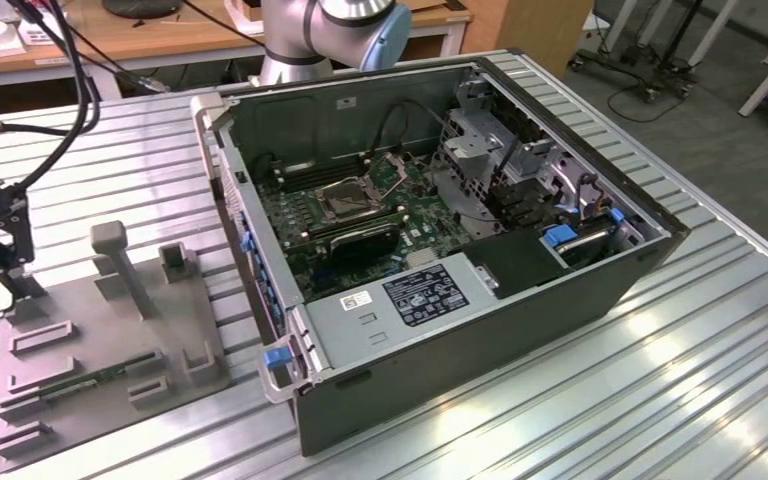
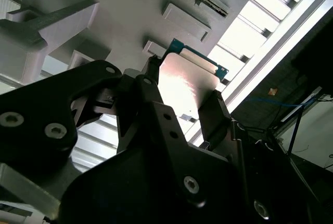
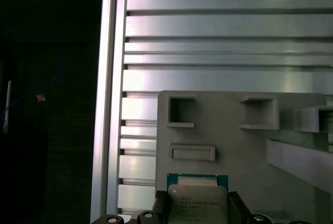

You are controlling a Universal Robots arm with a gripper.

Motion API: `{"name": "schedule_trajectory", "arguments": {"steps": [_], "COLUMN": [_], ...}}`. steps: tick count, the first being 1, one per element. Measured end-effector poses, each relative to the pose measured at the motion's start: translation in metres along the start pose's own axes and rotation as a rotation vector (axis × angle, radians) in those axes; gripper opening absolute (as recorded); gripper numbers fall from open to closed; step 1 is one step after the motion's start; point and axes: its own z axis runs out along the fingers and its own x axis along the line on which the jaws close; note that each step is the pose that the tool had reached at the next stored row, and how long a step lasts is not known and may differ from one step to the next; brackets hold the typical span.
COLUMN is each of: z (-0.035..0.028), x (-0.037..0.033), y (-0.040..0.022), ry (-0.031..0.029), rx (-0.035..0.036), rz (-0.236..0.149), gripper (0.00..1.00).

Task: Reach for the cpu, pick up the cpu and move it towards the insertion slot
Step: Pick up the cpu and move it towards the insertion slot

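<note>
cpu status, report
Gripper shut on cpu, over grey holder. Insertion slot inside the computer case, well apart. Case's side wall stands between.

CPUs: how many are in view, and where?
1. The cpu is held in the gripper, above the grey holder, in both wrist views. The insertion slot in the exterior view looks empty; others may be hidden.

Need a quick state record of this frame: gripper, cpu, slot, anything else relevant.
gripper: shut on the cpu, a finger on each of two opposite edges
cpu position: above the grey holder; lifted clear
insertion slot: inside the open computer case, apart from the holder
memory stick: lying in the holder
</note>
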Motion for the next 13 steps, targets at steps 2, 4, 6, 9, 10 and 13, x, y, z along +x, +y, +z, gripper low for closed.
{"name": "schedule_trajectory", "arguments": {"steps": [2,4,6,9,10,13], "z": [-0.0027,-0.0055,-0.008,-0.0114,-0.0125,-0.0161], "x": [0.0,0.0,0.0,0.0,0.0,0.0], "y": [0.0001,0.0002,0.0004,0.0005,0.0005,0.0007], "ry": [0.0,0.0,0.0,0.0,0.0,0.0], "rx": [0.0,0.0,0.0,0.0,-0.0001,0.0], "rz": [0.0,0.0,0.0,0.0,0.0,0.0], "gripper": [0.54,0.54,0.54,0.54,0.54,0.54]}}
